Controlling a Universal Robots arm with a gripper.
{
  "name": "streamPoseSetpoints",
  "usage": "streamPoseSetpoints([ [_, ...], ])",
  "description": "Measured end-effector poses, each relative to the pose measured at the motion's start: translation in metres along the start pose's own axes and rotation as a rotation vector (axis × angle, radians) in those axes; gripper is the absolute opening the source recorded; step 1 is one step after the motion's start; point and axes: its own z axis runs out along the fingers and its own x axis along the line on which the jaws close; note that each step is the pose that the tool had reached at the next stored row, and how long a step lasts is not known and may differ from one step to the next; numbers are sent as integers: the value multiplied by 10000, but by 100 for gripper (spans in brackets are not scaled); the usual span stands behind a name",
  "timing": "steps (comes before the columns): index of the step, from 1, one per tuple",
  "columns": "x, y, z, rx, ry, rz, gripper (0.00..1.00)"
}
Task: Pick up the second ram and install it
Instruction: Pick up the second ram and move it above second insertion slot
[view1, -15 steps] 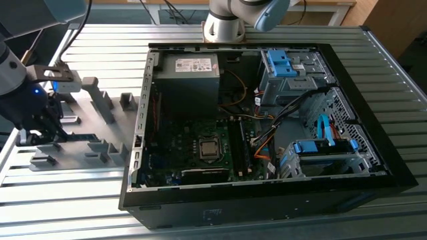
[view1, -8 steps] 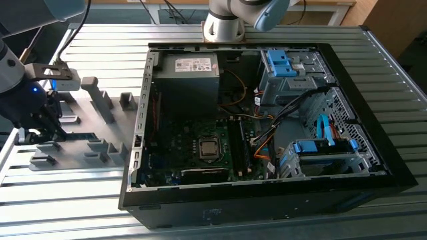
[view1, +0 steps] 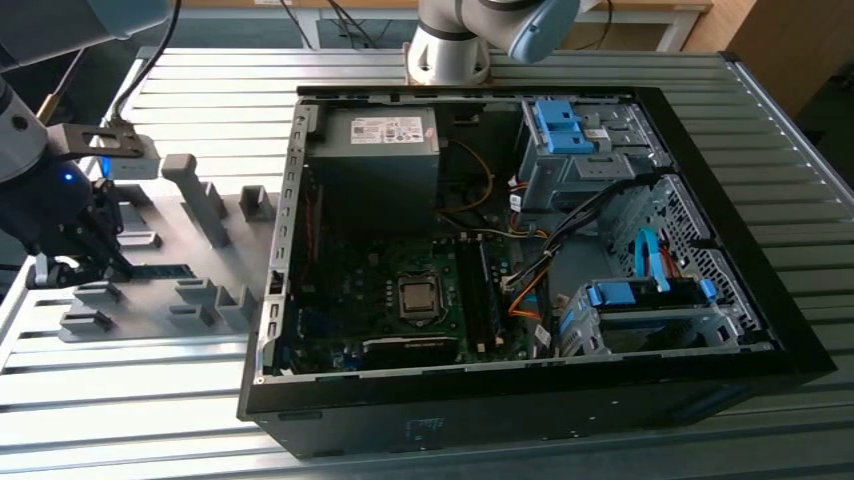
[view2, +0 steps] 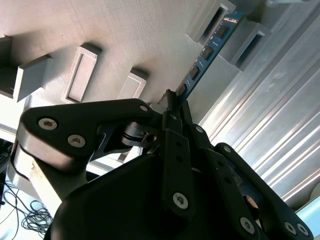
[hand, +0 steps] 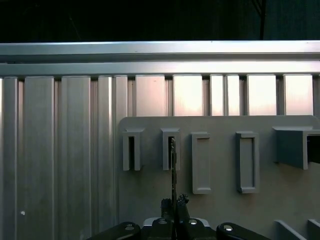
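While the gripper (view2: 172, 102) sits low over the grey fixture plate (view2: 125, 35), its jaws look clamped on the near end of the second ram (view2: 207, 50), though the contact itself is partly hidden by the linkage. The far end of the strip is free in the air above the slotted holder blocks (view2: 250, 42) at the plate's edge, beside the ribbed aluminium tabletop (view2: 280, 115).

The step in hand reads as carrying the module from above its holder to the computer. Doing it well probably means holding the board square across its thin faces, with no twist, and later lowering it in the plane of the computer's slot, since a thin board like this would likely flex or bind if it were tilted.

The board is held with 1 narrow edge down. In the first wrist view it shows as a thin line, the second ram (hand: 172, 165) running straight away from the gripper (hand: 175, 206) over 1 slot. In the exterior view its long axis lies along the plate, and the second ram (view1: 163, 268) points from the gripper (view1: 83, 268) toward the open computer case (view1: 534, 400) on the exterior view's right.
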Motion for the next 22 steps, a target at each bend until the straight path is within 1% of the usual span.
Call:
streamPoseSetpoints([
  [22, -1, 0, -44, 0, 0, 0, 14],
])
